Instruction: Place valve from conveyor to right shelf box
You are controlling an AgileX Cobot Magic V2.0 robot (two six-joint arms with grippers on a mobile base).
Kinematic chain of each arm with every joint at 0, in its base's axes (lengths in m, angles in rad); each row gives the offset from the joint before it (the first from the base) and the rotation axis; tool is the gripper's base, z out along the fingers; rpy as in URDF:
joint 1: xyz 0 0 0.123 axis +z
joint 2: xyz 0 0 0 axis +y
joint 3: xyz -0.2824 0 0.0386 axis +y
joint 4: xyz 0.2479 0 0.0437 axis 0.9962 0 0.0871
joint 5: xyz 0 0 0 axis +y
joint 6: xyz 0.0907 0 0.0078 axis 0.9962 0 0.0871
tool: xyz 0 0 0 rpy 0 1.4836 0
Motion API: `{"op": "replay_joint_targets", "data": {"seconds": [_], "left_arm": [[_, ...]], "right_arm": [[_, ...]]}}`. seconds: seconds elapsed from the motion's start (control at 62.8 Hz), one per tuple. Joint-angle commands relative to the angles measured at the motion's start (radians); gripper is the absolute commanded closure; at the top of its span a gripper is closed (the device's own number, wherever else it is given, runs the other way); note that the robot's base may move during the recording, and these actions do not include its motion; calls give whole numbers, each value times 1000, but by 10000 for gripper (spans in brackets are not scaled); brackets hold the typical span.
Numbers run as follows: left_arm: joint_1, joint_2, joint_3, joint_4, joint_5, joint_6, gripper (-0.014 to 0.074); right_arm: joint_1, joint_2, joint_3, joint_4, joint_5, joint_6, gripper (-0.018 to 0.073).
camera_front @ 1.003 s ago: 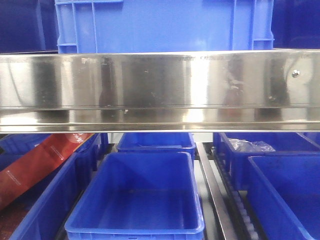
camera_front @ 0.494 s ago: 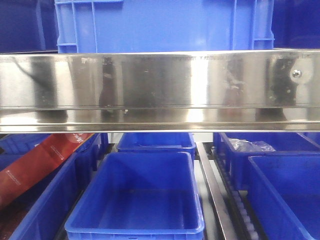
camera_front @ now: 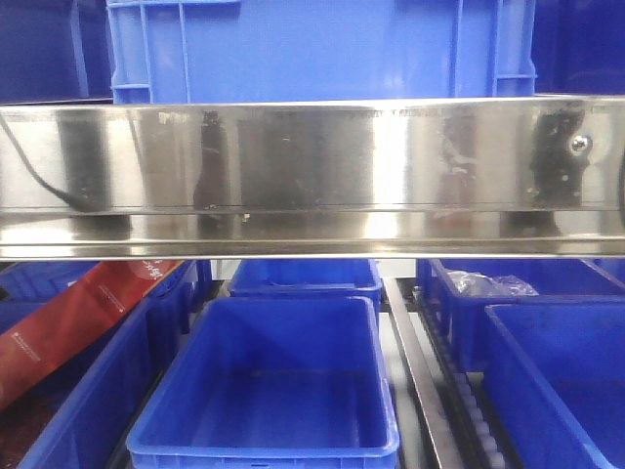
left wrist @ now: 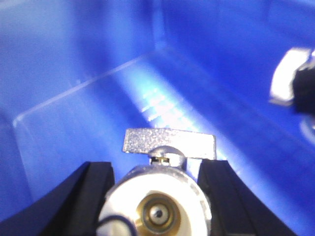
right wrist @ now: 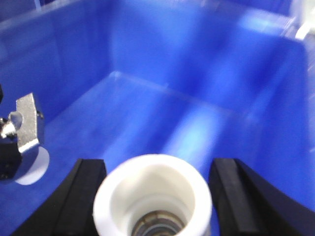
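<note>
Both grippers hang inside a blue box (left wrist: 98, 98), seen only in the wrist views. My left gripper (left wrist: 157, 169) is shut on a valve (left wrist: 157, 206) with a white end, a brass core and a flat silver handle (left wrist: 170, 142). My right gripper (right wrist: 158, 167) is shut on a second valve (right wrist: 152, 196) with a white open end. Each valve shows in the other wrist view: the right one (left wrist: 290, 76) and the left one's handle (right wrist: 27, 123). The shelf's shiny steel rail (camera_front: 312, 166) fills the front view, where neither gripper shows. The conveyor is in view.
Below the rail stand a blue box in the middle (camera_front: 273, 391), more blue boxes at the right (camera_front: 557, 371) and a red packet (camera_front: 68, 322) in the left one. A roller track (camera_front: 469, 410) runs between boxes. A blue crate (camera_front: 312, 49) sits above.
In the front view the dark reflections at the left and right ends of the steel rail have grown and shifted. The boxes have not moved.
</note>
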Motion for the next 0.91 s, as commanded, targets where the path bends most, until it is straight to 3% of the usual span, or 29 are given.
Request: {"op": "replay_joint_targets", "data": {"seconds": [0.0, 0.08, 0.255, 0.35, 0.51, 0.637, 0.717, 0.892], "left_arm": [[-3, -16, -19, -5, -17, 0, 658], [-3, -16, -19, -5, 9, 0, 547], [-3, -16, -19, -5, 56, -5, 160], [-3, -16, -19, -5, 69, -7, 56], [-3, -36, -47, -5, 118, -7, 36], [-3, -72, -78, 14, 168, -7, 74], [-3, -105, -97, 17, 201, -7, 170], [-3, -192, -106, 25, 258, -7, 514]], "right_arm": [[2, -6, -19, 11, -45, -5, 607], [2, -4, -19, 11, -32, -5, 472], [2, -19, -20, 18, -30, -5, 104], [2, -39, -20, 18, -20, -5, -15], [2, -95, -20, 18, 4, -5, 15], [0, -158, -20, 18, 33, -5, 115], [0, -206, -20, 18, 55, -5, 241], [0, -306, -17, 18, 85, -3, 585]]}}
